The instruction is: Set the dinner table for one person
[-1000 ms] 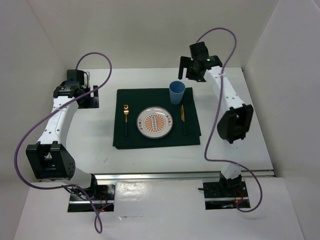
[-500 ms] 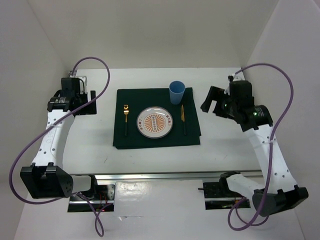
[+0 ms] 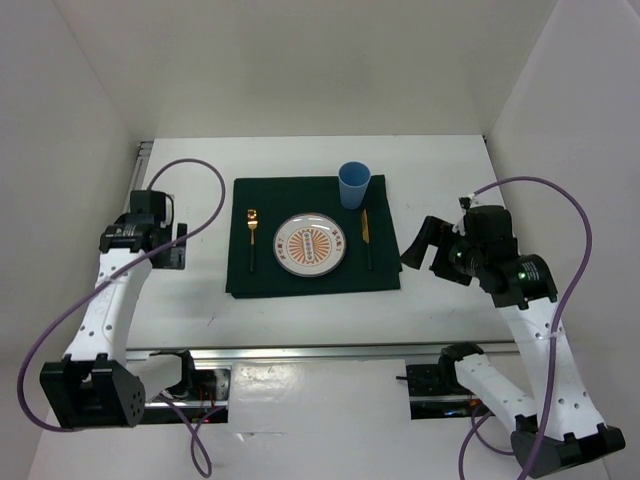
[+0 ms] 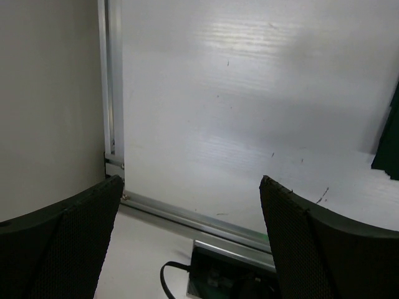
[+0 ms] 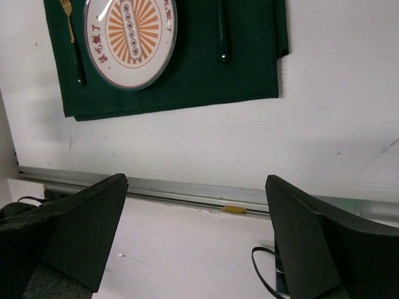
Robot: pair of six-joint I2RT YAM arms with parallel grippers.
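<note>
Left gripper (image 4: 190, 180): I read the jaws as wide apart and empty, above the dinner table (image 3: 455, 175) near its left rail (image 4: 112, 93). Right gripper (image 5: 196, 179): also spread and empty, just right of the green mat (image 3: 310, 280). On the mat: plate (image 3: 311, 243) in the centre, fork (image 3: 252, 240) to its left, knife (image 3: 366, 238) to its right, blue cup (image 3: 353, 184) at the far right.

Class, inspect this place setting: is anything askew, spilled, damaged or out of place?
Nothing stands out. The round orange-patterned plate sits centred on the dark green cloth placemat. The gold-headed fork lies to its left and the gold-bladed knife to its right, roughly parallel. The blue plastic cup stands upright. No spill shows.
</note>
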